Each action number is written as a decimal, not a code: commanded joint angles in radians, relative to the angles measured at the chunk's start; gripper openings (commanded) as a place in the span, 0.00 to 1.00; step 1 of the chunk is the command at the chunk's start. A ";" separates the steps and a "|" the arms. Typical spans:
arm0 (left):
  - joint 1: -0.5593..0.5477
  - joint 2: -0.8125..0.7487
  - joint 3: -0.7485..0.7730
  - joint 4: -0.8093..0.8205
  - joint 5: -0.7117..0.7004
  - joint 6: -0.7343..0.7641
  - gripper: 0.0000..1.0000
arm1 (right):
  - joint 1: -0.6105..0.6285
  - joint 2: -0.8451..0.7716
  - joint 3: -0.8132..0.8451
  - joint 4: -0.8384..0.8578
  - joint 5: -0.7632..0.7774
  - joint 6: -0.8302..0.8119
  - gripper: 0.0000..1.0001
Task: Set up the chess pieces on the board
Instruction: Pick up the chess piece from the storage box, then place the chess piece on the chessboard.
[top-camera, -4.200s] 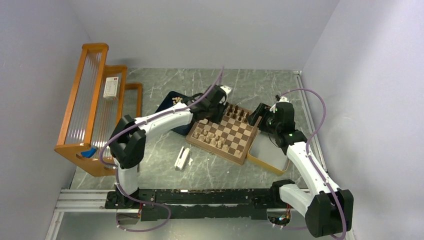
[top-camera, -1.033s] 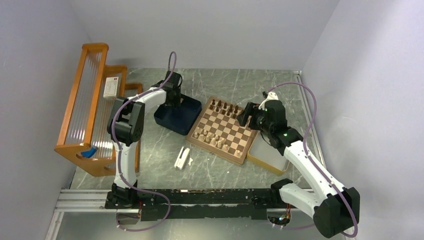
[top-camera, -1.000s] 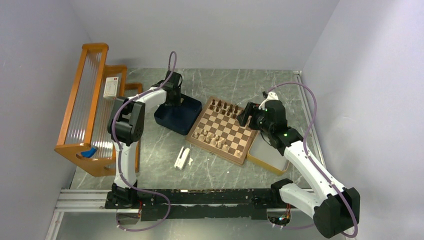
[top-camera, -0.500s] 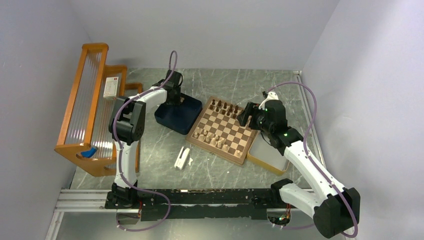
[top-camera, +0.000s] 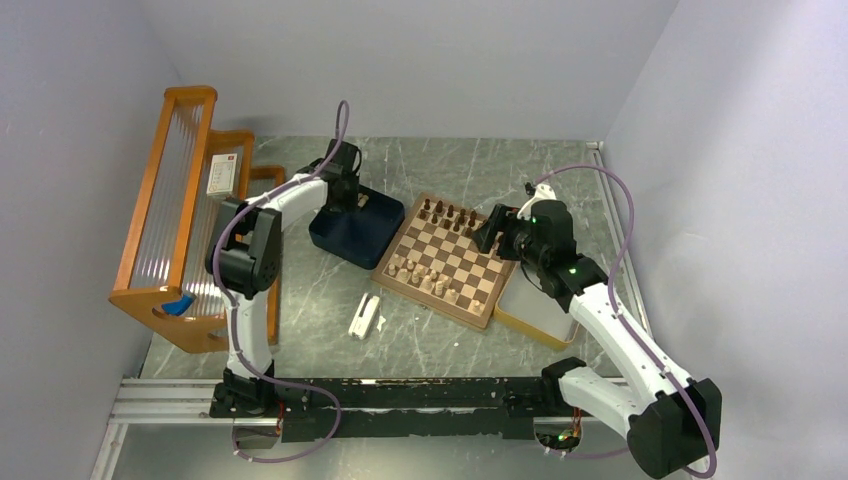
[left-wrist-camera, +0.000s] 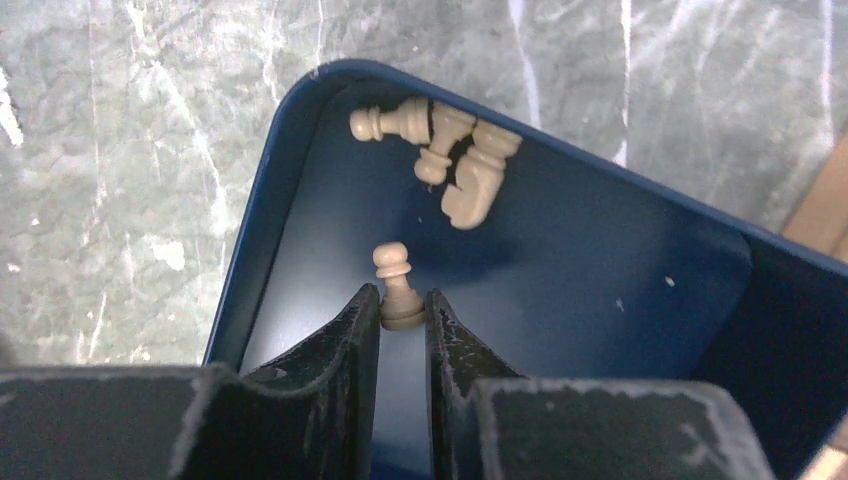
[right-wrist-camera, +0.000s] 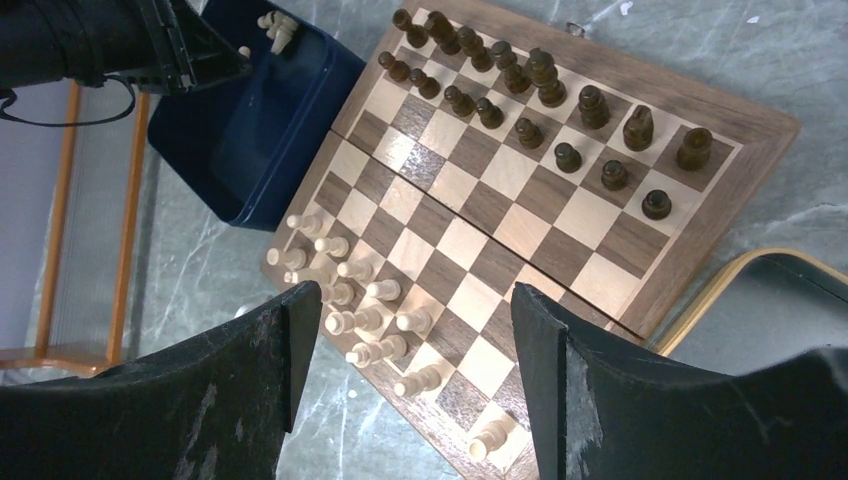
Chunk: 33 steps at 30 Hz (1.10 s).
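The left gripper (left-wrist-camera: 401, 312) is reaching down into the dark blue tray (left-wrist-camera: 620, 250), and its jaws are standing almost closed, with only a narrow gap. In this gap it is pinching the round base of a pale pawn (left-wrist-camera: 394, 270). The grip is probably taken at the base because this is the widest and most stable part of the piece. It also leaves the head free.

The long axis of the pawn is lying nearly in line with the fingers. Its head is pointing away from the wrist, toward the tray corner where three other pale pieces (left-wrist-camera: 445, 150) are lying on their sides, touching each other. Whether the pawn is already off the tray floor cannot be told from the wrist view.

The board (top-camera: 447, 258) is sitting just beside the tray. The pale set (right-wrist-camera: 350, 300) is gathering on its near side and the dark set (right-wrist-camera: 530, 90) is standing in two rows on the far side, so the pawn most likely belongs among the pale pieces.

The right gripper (right-wrist-camera: 415, 300) is hanging above the board with its jaws wide apart and holding nothing. It is probably waiting there, away from the left arm. The yellow-rimmed tray (right-wrist-camera: 740, 270) is lying next to it.
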 joint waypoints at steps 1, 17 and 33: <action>0.008 -0.092 -0.026 -0.036 0.061 0.037 0.15 | 0.005 -0.007 0.006 0.019 -0.047 0.032 0.74; -0.002 -0.382 -0.152 -0.057 0.368 0.167 0.16 | 0.007 0.145 0.087 0.151 -0.398 0.181 0.59; -0.249 -0.650 -0.328 -0.045 0.473 0.315 0.16 | 0.118 0.521 0.221 0.348 -0.673 0.322 0.50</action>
